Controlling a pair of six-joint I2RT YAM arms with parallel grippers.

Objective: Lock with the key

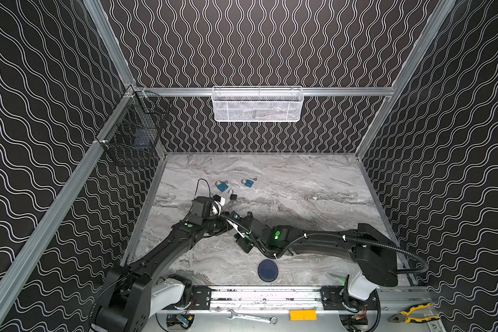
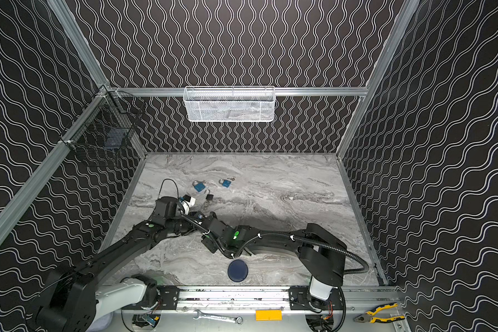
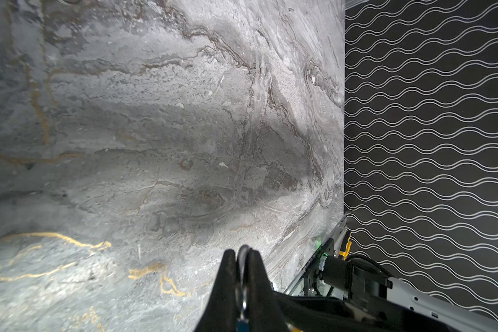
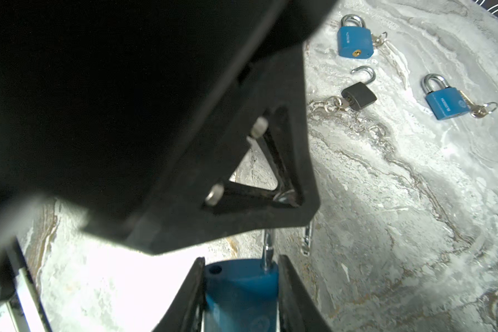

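Right tool [image 4: 240, 258] around blue padlock [image 4: 239, 290], clearest from wrist

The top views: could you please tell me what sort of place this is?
Probably a robot lab test cell: an aluminium frame encloses the marble-look tabletop, the left arm and right arm mount on a front rail, and a wrench and pliers lie nearby.

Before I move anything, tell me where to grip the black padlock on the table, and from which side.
Probably the body of the black padlock, from above, jaws across its two plain side edges. It lies flat on the table; its open shackle takes one end and the key sticks out the other.
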